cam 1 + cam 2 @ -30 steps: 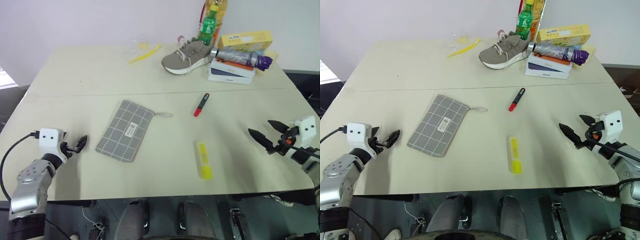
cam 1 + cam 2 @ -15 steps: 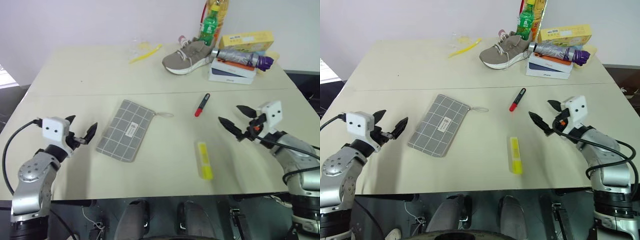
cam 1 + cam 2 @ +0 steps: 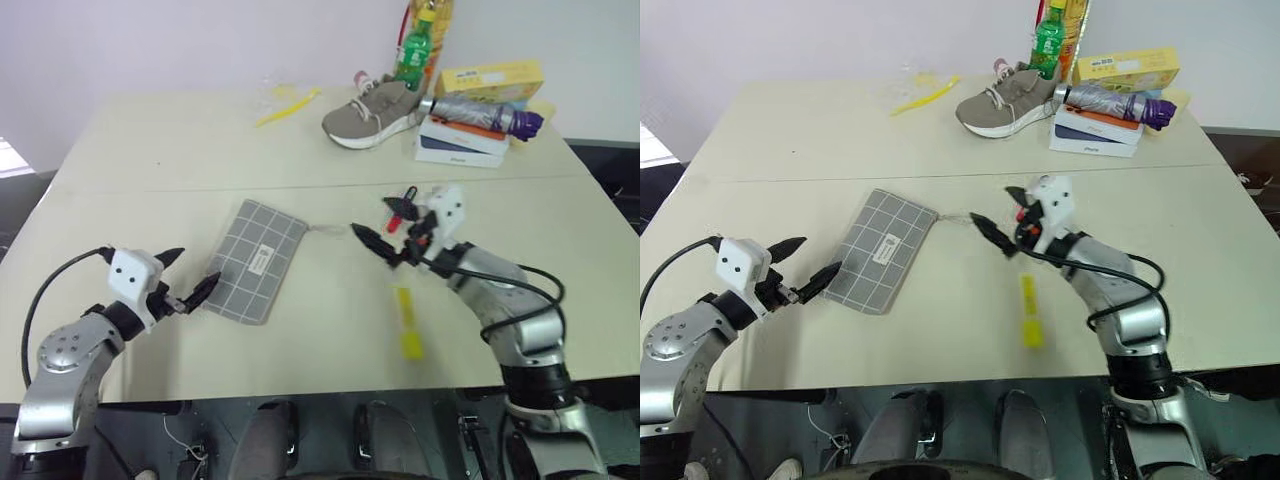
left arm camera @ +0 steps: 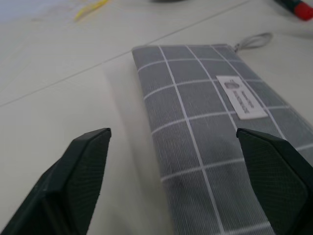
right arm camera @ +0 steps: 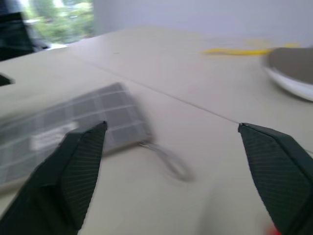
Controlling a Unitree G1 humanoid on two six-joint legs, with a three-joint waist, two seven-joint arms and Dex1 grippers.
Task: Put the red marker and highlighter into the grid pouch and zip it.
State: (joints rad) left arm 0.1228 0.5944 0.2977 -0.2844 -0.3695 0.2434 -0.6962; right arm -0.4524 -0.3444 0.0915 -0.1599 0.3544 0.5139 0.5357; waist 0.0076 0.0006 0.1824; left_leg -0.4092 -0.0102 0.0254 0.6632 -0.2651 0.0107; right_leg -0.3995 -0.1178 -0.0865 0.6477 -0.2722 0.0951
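Grid pouch [image 3: 252, 261] lies flat at centre-left of the frame, long axis running diagonally from lower left up to its pull cord [image 3: 325, 229] at upper right. Left gripper [image 3: 188, 283], fingers apart, empty, sits just beside the pouch's lower-left end. Right gripper [image 3: 386, 222], fingers apart, empty, hovers just right of the cord, so it looks nearer the zipper. One red marker [image 3: 404, 209] behind it, one highlighter [image 3: 406, 320] lower centre, one pouch.

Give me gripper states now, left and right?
Left gripper: open, empty, at the grid pouch's near end.
Right gripper: open, empty, near the pouch's pull cord.
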